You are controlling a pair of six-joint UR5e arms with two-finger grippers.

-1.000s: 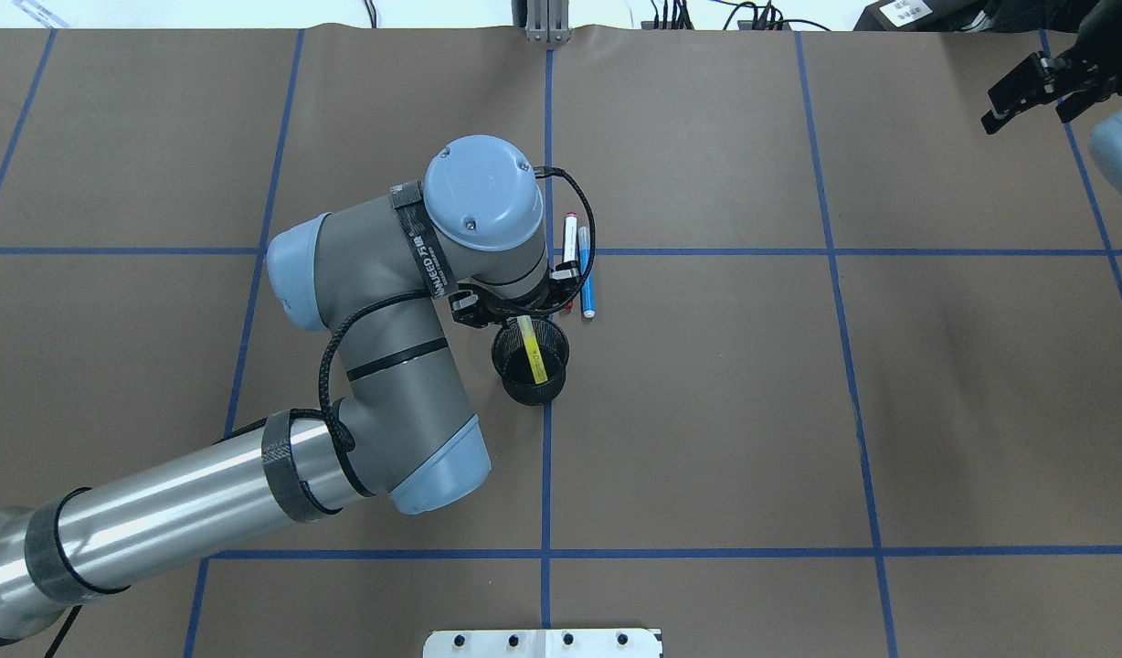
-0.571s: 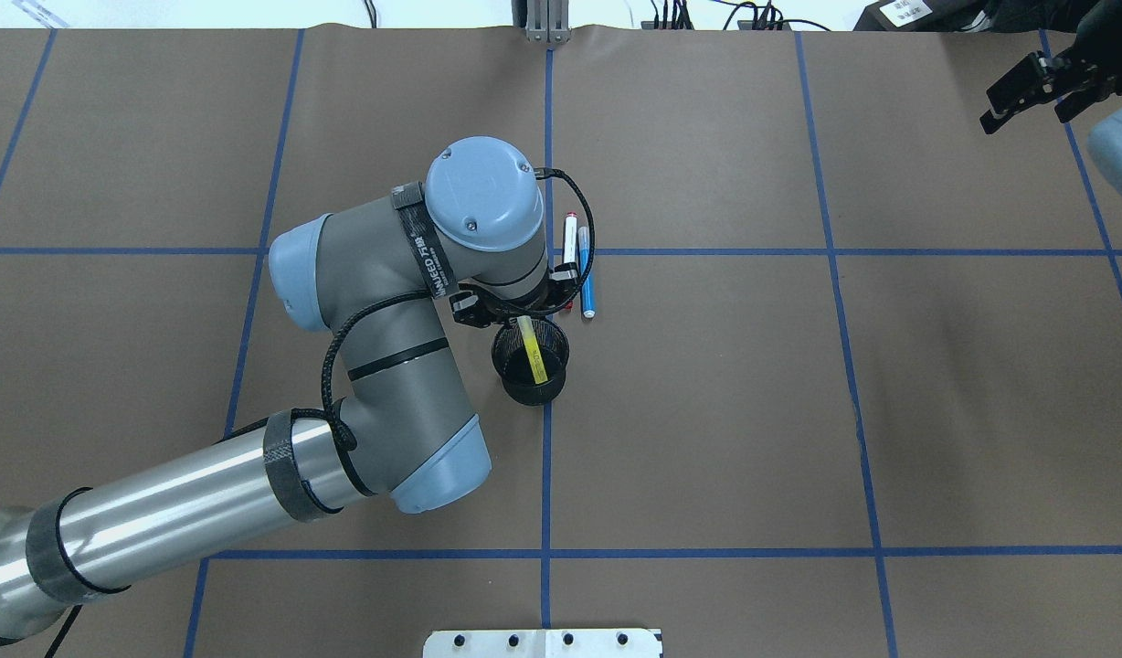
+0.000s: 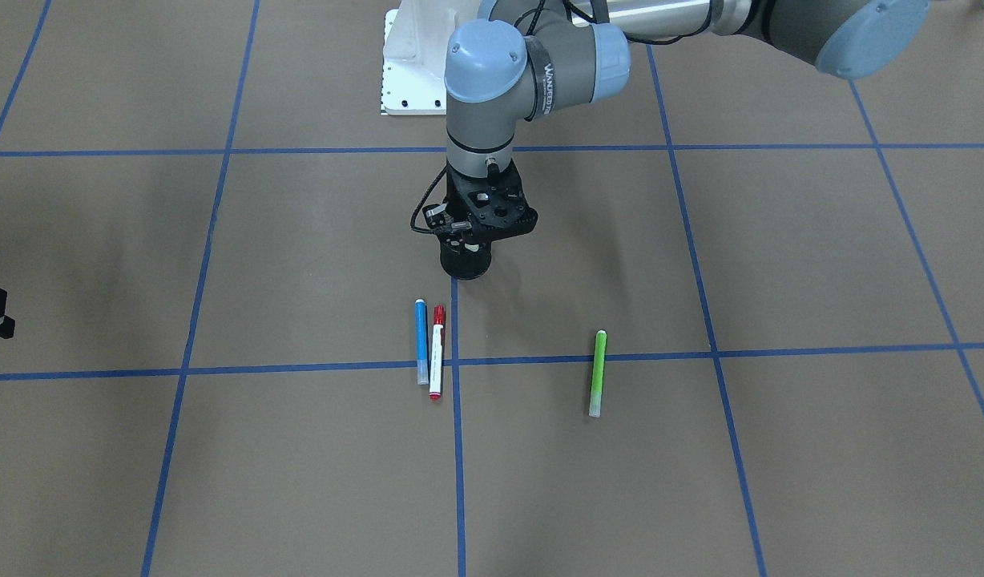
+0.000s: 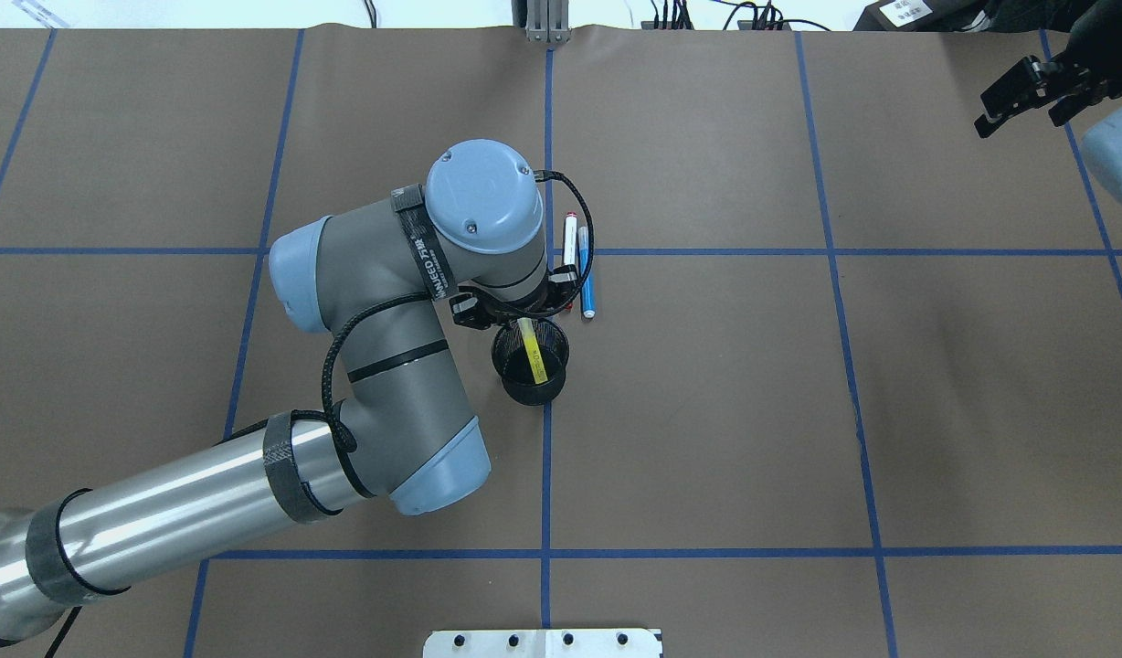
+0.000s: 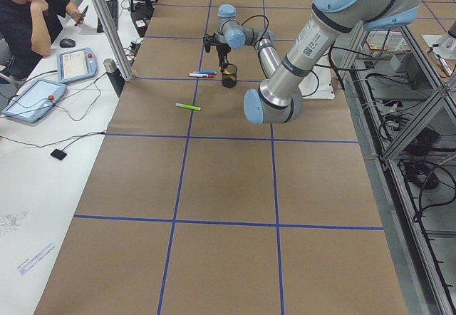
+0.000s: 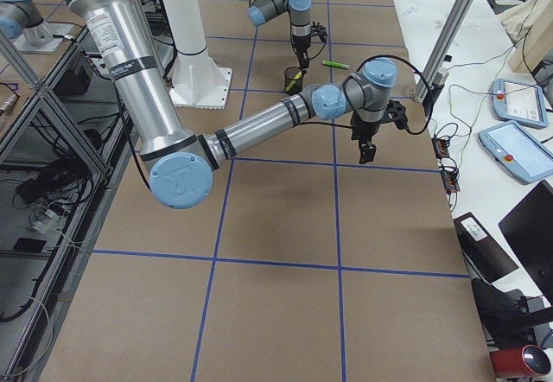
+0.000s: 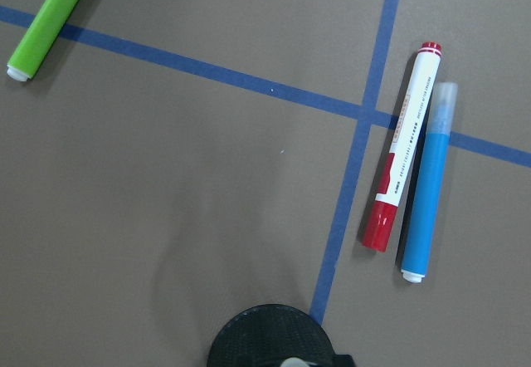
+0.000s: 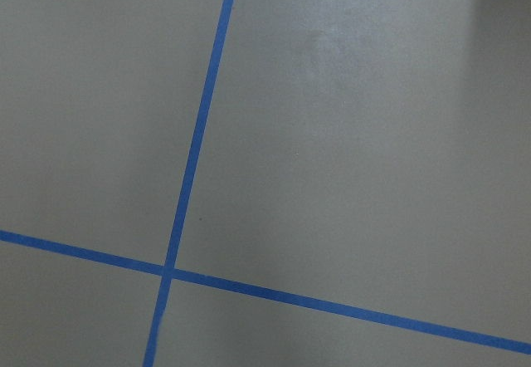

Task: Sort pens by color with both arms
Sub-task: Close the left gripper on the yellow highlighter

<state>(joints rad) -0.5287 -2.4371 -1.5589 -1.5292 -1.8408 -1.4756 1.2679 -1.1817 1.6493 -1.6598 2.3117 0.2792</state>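
Observation:
A neon yellow pen (image 4: pixel 534 352) stands nearly upright in the black mesh cup (image 4: pixel 534 389). My left gripper (image 3: pixel 466 245) hangs directly over the cup at the pen's top end; I cannot tell whether its fingers still grip the pen. Just beyond the cup, the blue pen (image 3: pixel 421 340) and the white pen with red ends (image 3: pixel 437 353) lie side by side on the paper. The neon green pen (image 3: pixel 597 373) lies alone further along; the left arm hides it in the overhead view. My right gripper (image 4: pixel 1022 100) hovers open and holding nothing at the far right corner.
Brown paper with a blue tape grid (image 4: pixel 547 475) covers the table. The white pedestal base (image 3: pixel 412 72) sits at the robot's edge. A person sits at a side desk (image 5: pixel 43 108) with teach pendants. Metal posts (image 6: pixel 449 36) stand along the table's far side.
The right gripper has drifted slightly toward the table's middle. The left arm has shifted only a few pixels, and the yellow pen and cup look the same.

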